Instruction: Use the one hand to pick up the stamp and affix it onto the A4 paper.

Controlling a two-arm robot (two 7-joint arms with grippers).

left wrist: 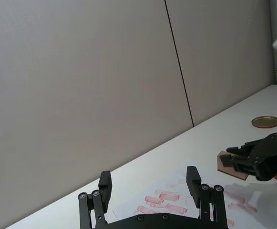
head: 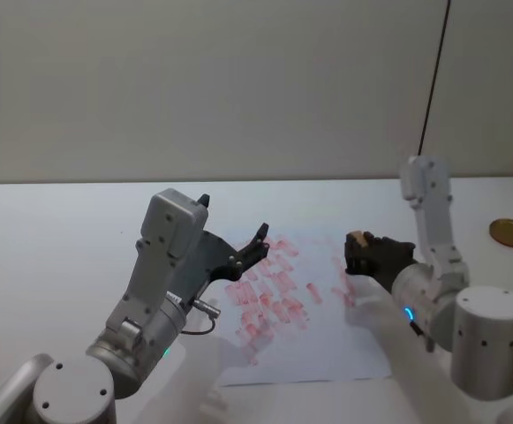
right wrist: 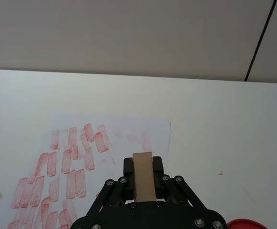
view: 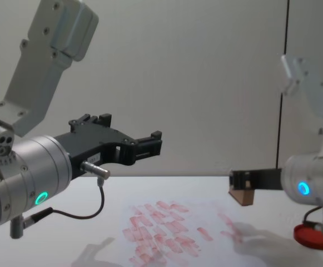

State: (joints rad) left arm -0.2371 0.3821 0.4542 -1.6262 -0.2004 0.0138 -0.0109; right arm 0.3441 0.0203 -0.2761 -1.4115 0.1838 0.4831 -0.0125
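Head view: right end effector (head: pixel 354 254) clamped on stamp (head: pixel 356 238), raised over A4 paper's (head: pixel 327 349) three-o'clock edge, sheet's bulk toward nine; left end effector (left wrist: pixel 149 185) parted, idle at nine o'clock.

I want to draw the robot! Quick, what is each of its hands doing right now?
Black two-finger left gripper: open, empty.
Black two-finger right gripper: shut on the small light tan wooden stamp.
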